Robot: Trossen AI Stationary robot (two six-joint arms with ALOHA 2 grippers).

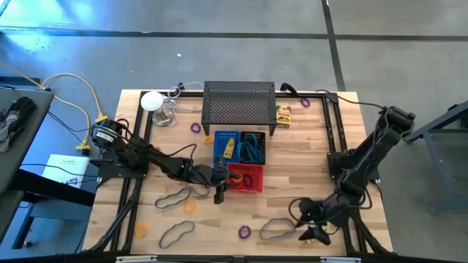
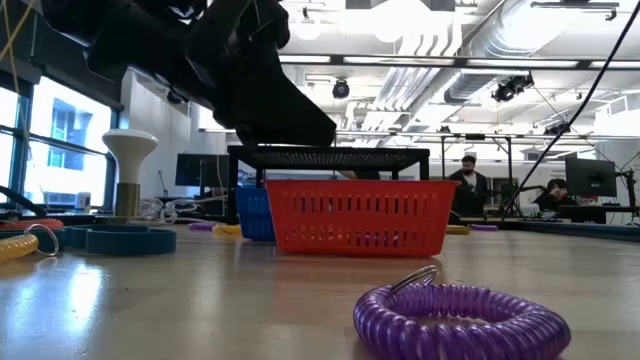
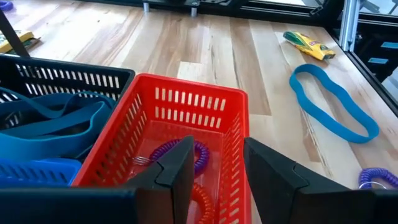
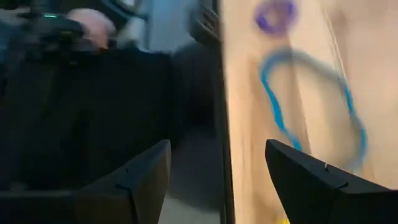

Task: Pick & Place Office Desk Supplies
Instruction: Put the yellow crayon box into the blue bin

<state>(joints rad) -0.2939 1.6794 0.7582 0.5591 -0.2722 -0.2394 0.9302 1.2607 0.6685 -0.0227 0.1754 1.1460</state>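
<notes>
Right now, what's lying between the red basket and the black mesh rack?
Two bins, seen from above: a blue bin and a black bin, between red basket and rack.

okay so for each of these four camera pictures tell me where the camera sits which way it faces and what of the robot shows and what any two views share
High: overhead, facing straight down; both arms, left gripper by the red bin.
Low: table height, facing level across; a dark arm above the red bin.
Left wrist: looks past open fingers into the red bin.
Right wrist: looks past open fingers over the table edge, blue loop ahead.
Shared: high, low and left wrist all show the red bin.
</notes>
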